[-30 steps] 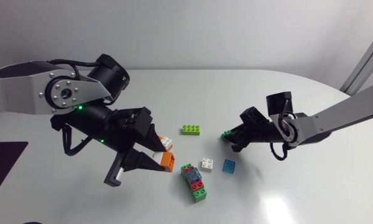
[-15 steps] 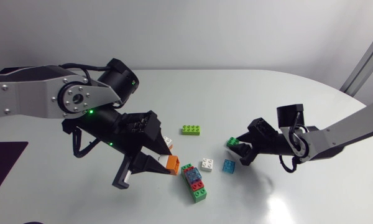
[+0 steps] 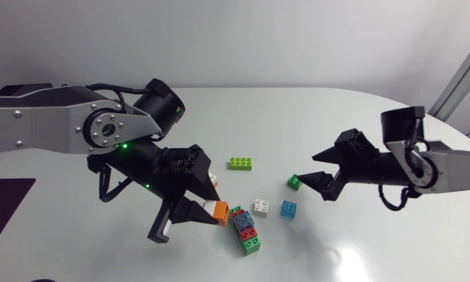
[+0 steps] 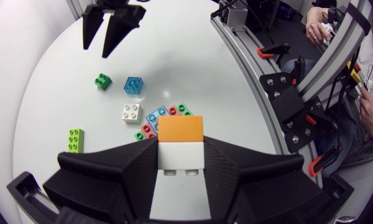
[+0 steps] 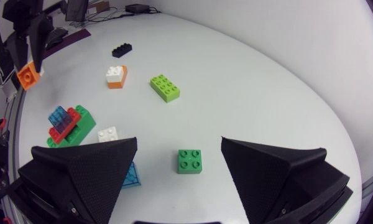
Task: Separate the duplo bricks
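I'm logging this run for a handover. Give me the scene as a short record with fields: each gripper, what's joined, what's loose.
left gripper: shut on an orange-and-white brick pair, beside the stack
right gripper: open; small green brick lies on the table ahead of it
joined: stack of green, red and blue bricks; second orange-and-white pair on the table
loose: lime brick, white brick, blue brick, black brick
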{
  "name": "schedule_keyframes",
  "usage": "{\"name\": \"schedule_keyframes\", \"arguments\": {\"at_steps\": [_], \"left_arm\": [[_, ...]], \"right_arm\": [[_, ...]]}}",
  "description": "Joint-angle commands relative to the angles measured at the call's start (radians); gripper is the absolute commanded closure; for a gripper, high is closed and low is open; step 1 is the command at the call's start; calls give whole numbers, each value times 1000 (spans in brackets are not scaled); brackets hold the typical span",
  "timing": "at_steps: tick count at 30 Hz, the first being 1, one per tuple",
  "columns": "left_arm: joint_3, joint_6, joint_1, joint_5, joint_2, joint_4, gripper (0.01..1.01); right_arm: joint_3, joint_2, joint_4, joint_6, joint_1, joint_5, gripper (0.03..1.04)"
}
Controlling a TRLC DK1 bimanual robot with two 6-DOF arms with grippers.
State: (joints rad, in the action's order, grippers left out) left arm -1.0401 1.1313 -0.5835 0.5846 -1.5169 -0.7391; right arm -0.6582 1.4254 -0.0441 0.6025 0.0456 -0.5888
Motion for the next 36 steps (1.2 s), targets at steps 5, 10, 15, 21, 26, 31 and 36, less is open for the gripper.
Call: {"name": "schedule_keyframes", "arguments": {"at_steps": [5, 10, 15, 21, 26, 31, 36], "left_arm": [[-97, -28, -53, -14, -72, 7, 826], [-193, -50, -95, -26, -132, -17, 826], [-253, -74, -111, -26, -183, -25, 825], [-305, -105, -111, -16, -215, -25, 825], [-317, -117, -113, 9, -218, -29, 825], [-325, -120, -114, 24, -216, -42, 825], [-330, -122, -121, 27, -216, -51, 825]], "right_arm": [[-24, -175, 217, 52, 74, -65, 70], [-4, -278, 313, 54, 174, -88, 70], [-3, -319, 354, 49, 227, -88, 70], [6, -316, 359, 43, 290, -75, 72], [9, -309, 351, 31, 343, -62, 103], [14, -292, 328, 17, 378, -43, 111], [22, -276, 297, -7, 398, -31, 131]]}}
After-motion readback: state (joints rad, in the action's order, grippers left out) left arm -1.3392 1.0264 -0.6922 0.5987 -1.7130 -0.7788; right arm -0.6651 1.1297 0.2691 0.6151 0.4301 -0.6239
